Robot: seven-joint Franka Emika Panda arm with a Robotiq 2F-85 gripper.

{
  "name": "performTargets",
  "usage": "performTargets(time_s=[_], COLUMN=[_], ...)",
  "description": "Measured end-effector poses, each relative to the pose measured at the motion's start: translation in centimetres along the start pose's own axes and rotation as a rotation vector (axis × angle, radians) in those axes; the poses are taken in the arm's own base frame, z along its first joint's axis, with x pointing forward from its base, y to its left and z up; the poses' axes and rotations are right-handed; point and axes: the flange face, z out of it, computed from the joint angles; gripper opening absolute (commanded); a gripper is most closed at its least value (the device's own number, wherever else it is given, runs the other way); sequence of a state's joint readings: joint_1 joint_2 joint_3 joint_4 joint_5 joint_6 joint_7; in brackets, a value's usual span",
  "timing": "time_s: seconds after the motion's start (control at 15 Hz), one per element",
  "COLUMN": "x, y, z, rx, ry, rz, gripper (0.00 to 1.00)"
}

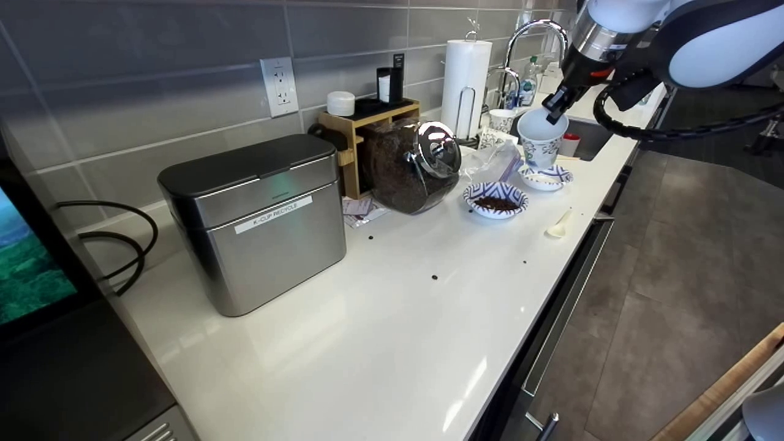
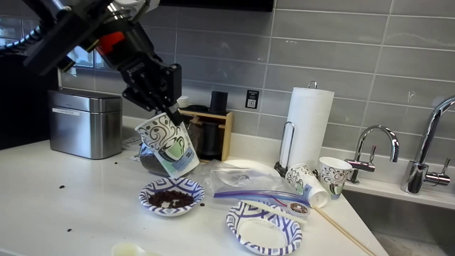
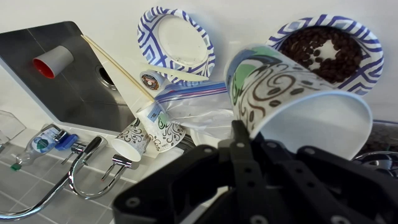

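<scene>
Above surface (image 1: 367, 343): cup (image 2: 170, 145), tilted, clamped by hand (image 3: 249, 130), lifted clear, not yet set down; beans (image 2: 177, 195) already in bowl (image 2: 145, 198).

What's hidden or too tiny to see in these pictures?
Bottom inside the held paper cup: its own wall hides it in every view.
Inside the K-Cup recycle bin: its closed lid hides it in both exterior views.
Rest of the screen: an exterior view's left edge cuts it off.
Print on the QR-code sign: too tiny in an exterior view.
Words on the soap bottle: too small in the wrist view.
</scene>
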State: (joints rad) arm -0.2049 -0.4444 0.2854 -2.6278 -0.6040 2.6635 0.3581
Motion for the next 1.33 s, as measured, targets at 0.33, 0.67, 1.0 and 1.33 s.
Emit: performTargets(time_s=[0.33,0.67,1.0,1.33], x=[-0.1,-0.9,-1.1,-1.0], y=[1.0,4.2,5.8,6.2], z=[0.3,1.3,2.1,2.5], rx=[-0.073,-0.254,-0.393,-0.416], ry=[-0.009,0.000,0.038,0.046], rz=[-0.023,-0.048,-0.054,-0.043], gripper=[0.01,0.01,0.04,0.01])
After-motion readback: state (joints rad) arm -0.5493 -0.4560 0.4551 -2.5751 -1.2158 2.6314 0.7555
